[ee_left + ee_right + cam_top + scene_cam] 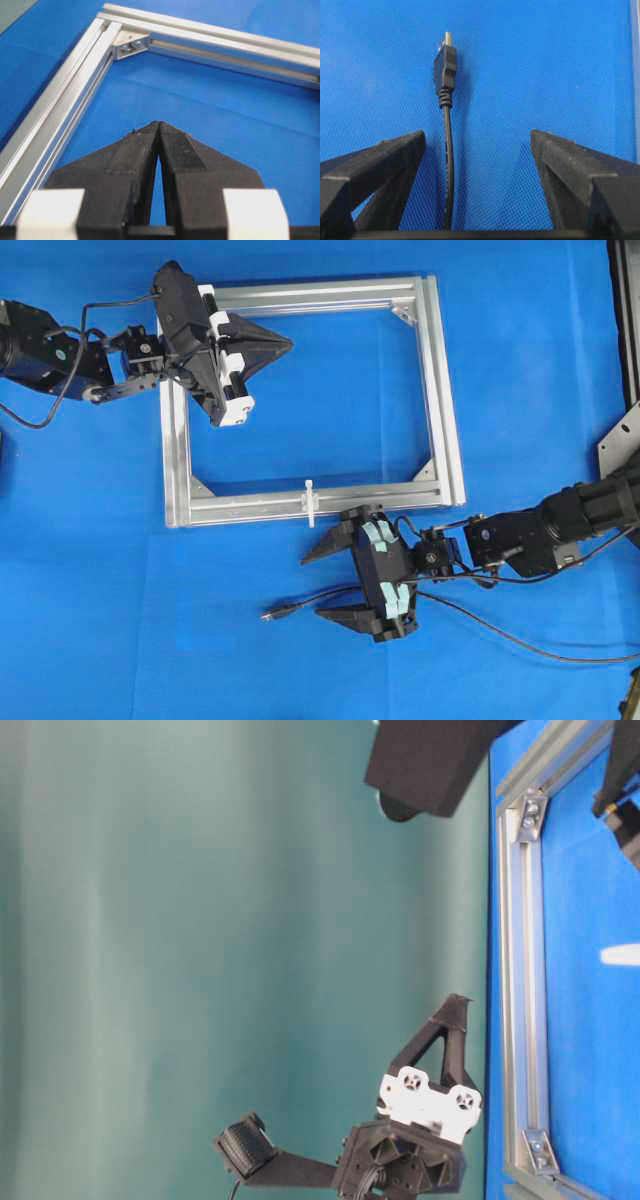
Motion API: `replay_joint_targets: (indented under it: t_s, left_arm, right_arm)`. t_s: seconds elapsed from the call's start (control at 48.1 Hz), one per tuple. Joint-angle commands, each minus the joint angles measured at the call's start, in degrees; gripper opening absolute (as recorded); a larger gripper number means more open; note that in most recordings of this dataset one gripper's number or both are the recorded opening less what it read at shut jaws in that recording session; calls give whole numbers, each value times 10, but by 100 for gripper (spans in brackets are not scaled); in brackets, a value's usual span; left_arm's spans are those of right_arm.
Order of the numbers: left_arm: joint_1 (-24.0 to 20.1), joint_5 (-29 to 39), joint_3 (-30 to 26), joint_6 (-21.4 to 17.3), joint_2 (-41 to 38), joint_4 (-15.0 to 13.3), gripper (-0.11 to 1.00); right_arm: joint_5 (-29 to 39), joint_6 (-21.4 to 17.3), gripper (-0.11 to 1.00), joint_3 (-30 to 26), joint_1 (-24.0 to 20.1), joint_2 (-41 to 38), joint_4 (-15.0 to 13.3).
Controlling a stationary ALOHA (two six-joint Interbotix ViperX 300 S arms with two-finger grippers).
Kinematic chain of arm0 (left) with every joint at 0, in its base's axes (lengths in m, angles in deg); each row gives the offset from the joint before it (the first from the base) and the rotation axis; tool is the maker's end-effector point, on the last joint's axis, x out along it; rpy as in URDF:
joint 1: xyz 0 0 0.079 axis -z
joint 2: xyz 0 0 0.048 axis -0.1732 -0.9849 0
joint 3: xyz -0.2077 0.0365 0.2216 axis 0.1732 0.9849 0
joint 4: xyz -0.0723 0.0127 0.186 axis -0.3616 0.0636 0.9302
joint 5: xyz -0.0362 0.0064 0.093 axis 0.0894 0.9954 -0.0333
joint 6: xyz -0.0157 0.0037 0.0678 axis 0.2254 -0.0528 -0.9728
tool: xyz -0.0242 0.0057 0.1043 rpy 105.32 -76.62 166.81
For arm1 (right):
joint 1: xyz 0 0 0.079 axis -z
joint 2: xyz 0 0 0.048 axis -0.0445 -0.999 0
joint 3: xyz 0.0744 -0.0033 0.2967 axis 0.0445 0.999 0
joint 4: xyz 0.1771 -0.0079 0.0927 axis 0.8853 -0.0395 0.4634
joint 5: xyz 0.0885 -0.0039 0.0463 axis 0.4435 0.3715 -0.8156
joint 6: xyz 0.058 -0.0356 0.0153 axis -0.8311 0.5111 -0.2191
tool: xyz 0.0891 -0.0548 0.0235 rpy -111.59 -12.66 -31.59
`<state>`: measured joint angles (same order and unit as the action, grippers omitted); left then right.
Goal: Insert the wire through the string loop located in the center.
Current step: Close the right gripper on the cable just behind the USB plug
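My right gripper (335,578) is spread wide, low centre of the overhead view, with the wire (448,165) lying between its fingers, not gripped. The plug (272,615) lies on the cloth (120,620) left of it. My left gripper (285,342), upper left, is clenched on nothing. The loop (311,502) stands on the frame (440,390)'s bottom rail. The table-level view cuts off most of the frame; wire and loop are not visible there.

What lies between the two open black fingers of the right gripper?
In the right wrist view, the thin black wire with its plug tip runs between the right gripper's fingers, untouched, over blue cloth.
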<state>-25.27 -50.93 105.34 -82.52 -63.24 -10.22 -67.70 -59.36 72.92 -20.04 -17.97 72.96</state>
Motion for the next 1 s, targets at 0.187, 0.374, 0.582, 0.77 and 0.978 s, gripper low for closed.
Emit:
replay_joint_targets:
  t_s: [0.187, 0.374, 0.582, 0.77, 0.978]
  left_arm:
    - [1, -5, -4, 0, 19, 1, 0]
    - [1, -5, -5, 0, 19, 1, 0]
    - [1, -6, -6, 0, 18, 1, 0]
    - [1, -6, -5, 0, 18, 2, 0]
    - [1, -5, -6, 0, 18, 1, 0]
  right_arm:
    - [-3, 1, 47, 4, -3, 11, -1]
    - [-4, 0, 5, 20, -7, 23, -1]
    - [-4, -1, -4, 23, -7, 28, -1]
    - [-2, -1, -4, 20, -8, 28, -1]
    - [11, 0, -4, 19, -6, 54, -1]
